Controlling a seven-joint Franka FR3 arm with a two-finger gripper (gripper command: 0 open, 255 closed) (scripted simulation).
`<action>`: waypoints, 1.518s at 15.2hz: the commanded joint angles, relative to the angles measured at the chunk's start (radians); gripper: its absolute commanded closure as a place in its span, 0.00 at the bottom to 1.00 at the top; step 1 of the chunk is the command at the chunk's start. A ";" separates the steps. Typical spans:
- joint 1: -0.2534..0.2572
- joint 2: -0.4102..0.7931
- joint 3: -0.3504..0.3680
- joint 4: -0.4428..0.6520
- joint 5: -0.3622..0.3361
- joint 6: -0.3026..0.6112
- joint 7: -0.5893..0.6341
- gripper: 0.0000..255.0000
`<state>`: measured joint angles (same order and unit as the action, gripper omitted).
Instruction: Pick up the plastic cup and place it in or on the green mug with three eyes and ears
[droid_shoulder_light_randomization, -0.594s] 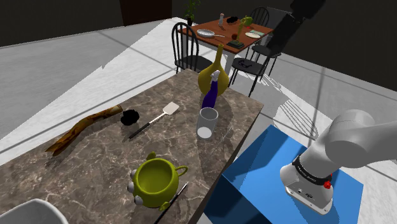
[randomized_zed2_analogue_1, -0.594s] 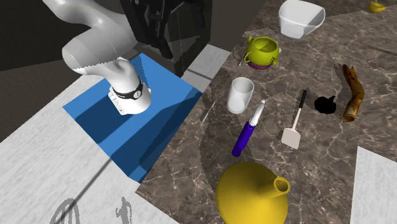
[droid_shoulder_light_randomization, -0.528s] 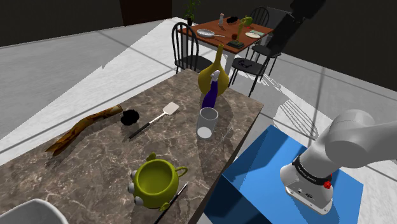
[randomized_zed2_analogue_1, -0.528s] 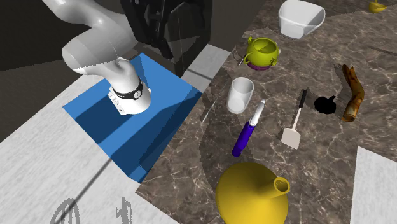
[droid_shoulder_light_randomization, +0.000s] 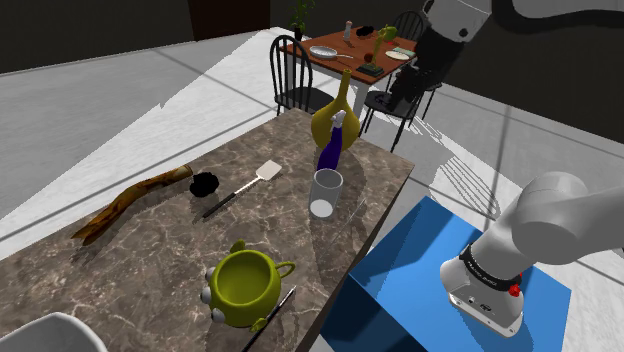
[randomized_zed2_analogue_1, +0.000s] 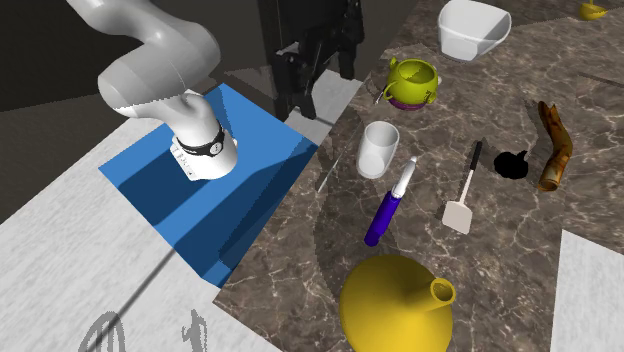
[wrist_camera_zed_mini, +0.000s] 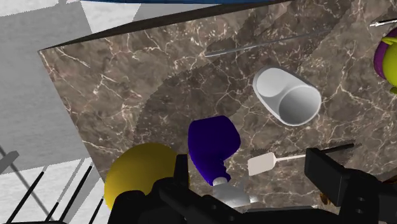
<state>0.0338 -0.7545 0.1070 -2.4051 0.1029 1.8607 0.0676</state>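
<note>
**Gripper open above the table's corner; the white cup stands alone**

The brown marble-patterned table (droid_shoulder_light_randomization: 150, 250) covers the left and centre of the shoulder view. The blue box stand (droid_shoulder_light_randomization: 420, 270) sits at the lower right. The white arm (droid_shoulder_light_randomization: 560, 220) climbs from the stand and leaves the frame at the top right.

Its black two-finger gripper (wrist_camera_zed_mini: 251, 170) hangs in the upper right of the shoulder view, high above the table's far corner. In the wrist view its fingers are spread wide and clasp nothing.

A yellow gourd-shaped vase (droid_shoulder_light_randomization: 333, 115) stands at that far corner, in the upper centre of the shoulder view. A white bowl (randomized_zed2_analogue_1: 472, 28) sits at the top right of the second exterior view. The green mug with bulging eyes and ears (droid_shoulder_light_randomization: 245, 282) is at the lower centre of the shoulder view.

A brown branch-like stick (droid_shoulder_light_randomization: 130, 200) lies at the middle left. A purple spray bottle (droid_shoulder_light_randomization: 330, 152) stands just below the vase.

The plain white cup (droid_shoulder_light_randomization: 326, 192) stands upright at the frame's centre, near the table's right edge. It is just below the bottle and well apart from the mug.

A white spatula with a dark handle (droid_shoulder_light_randomization: 245, 188) lies left of the cup, beside a small black object (droid_shoulder_light_randomization: 204, 183).
</note>
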 joint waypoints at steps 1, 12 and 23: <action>0.006 0.036 0.036 -0.023 0.007 0.047 0.033 0.00; 0.019 0.304 0.232 -0.091 0.006 0.303 0.224 0.00; 0.000 0.488 0.308 -0.130 -0.047 0.494 0.317 0.00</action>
<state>0.0355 -0.2774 0.4125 -2.5259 0.0600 2.3341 0.3814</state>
